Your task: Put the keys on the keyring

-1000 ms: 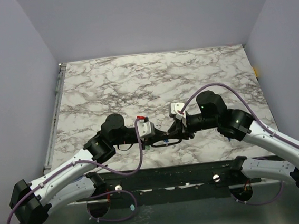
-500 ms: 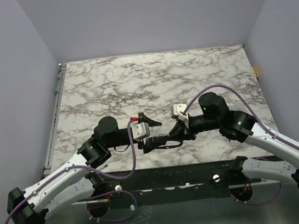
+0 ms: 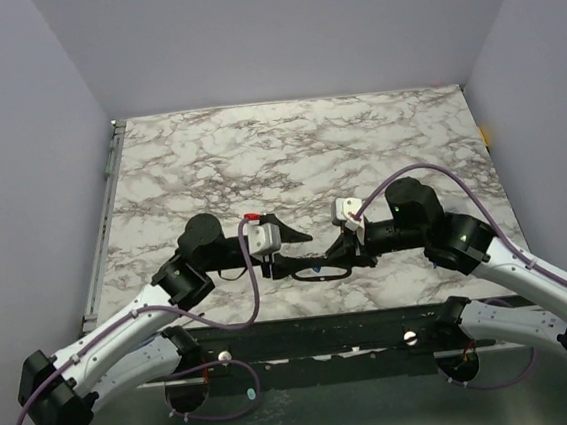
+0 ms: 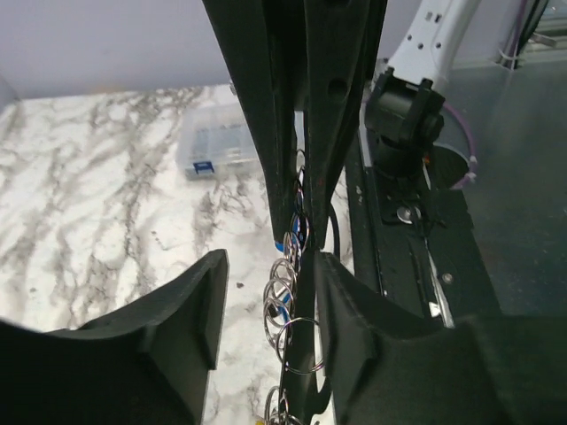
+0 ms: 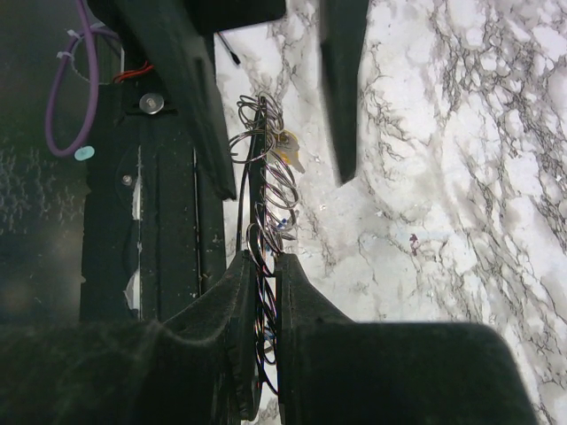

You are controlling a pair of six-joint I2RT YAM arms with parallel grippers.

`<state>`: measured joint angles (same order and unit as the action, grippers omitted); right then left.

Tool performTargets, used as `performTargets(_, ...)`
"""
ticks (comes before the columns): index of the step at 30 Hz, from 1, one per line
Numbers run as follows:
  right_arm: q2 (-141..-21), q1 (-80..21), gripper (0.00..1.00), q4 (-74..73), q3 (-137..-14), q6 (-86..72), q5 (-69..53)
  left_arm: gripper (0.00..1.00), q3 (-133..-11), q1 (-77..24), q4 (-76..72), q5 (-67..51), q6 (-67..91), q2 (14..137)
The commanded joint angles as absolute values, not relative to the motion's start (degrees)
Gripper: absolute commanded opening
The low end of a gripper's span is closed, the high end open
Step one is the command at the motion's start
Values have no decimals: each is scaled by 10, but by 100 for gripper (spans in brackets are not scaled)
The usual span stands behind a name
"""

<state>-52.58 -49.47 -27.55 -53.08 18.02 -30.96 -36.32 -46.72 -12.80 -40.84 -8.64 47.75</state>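
Right claw (image 5: 264,266) was clenched on keyring (image 5: 266,190). The ring's long axis ran straight out from its tips toward left claw (image 4: 268,274), which was released, jaws straddling the far end. Gold key (image 5: 285,150) hung there, nearer left claw.

Glossy marble-look table (image 3: 356,135) — shiny wire keyring (image 5: 266,190), probably steel

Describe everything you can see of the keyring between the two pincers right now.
The keyring shows as a row of thin, silvery, overlapping wire loops, seemingly metal. The right pincer is shut on one end; the rest runs out into the open left pincer, unclamped. A yellow-gold key and a blue bit sit among the loops. It is by the near edge of the table; it is held up in the air, clear of the marble.
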Motion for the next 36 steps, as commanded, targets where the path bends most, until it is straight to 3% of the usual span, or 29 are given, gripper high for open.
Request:
performTargets(1, -513, -494, 1, -276, -533, 177, -306, 41, -380, -466, -182, -482, -40, 506)
performTargets(6, -509, -494, 1, -278, -529, 176, -310, 40, -378, -466, -201, -487, -27, 519)
performTargets(11, -505, -494, 1, -276, -527, 175, -315, 30, -380, -466, -223, -501, -10, 542)
performTargets(18, -502, -494, 1, -273, -529, 175, -320, 28, -373, -468, -226, -490, -11, 556)
performTargets(20, -501, -494, 1, -273, -529, 175, -322, 22, -370, -468, -226, -479, -14, 557)
performTargets(23, -497, -494, 1, -272, -527, 175, -324, 0, -370, -468, -226, -462, -13, 560)
performTargets(36, -458, -494, 1, -252, -507, 187, -258, 0, -391, -464, -150, -262, 6, 552)
